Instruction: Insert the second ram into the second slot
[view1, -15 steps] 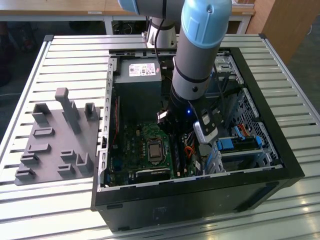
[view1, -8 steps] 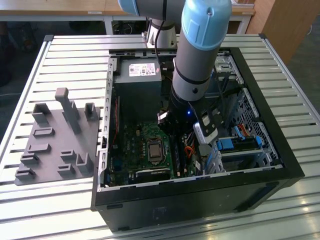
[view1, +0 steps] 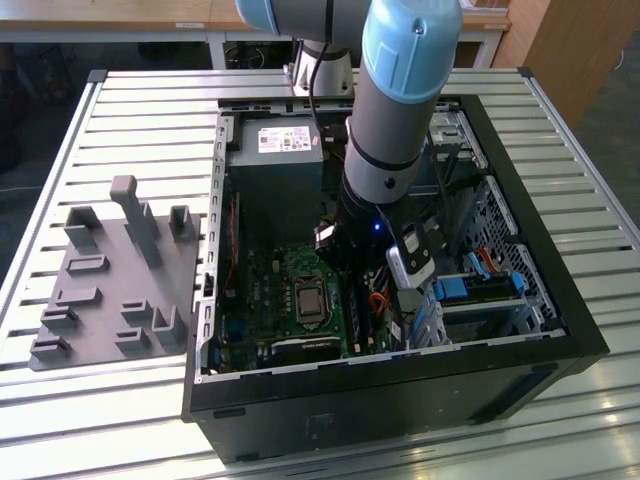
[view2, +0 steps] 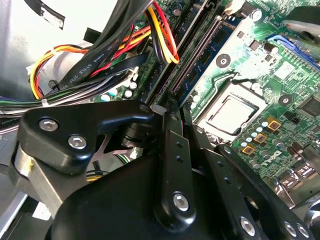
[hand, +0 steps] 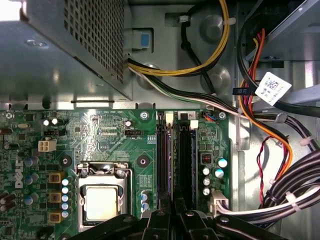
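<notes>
The gripper (hand: 172, 212) sits at the lower middle of the first wrist view with its jaws drawn close together, right over the near end of the two memory slots (hand: 175, 155) at the frame's centre. A dark stick seems to stand in each slot; the jaws do not pinch the second ram (hand: 184, 157), and whether they press on it cannot be told. Its seating looks far along, though no latch is clear enough to confirm it.

In the exterior view the arm (view1: 395, 110) drops steeply from the top centre into the open computer case (view1: 520, 350), wrist pointing down at the motherboard (view1: 275, 290), beside the processor socket (view1: 308, 300). The case rests on a slatted table (view1: 130, 120).
</notes>
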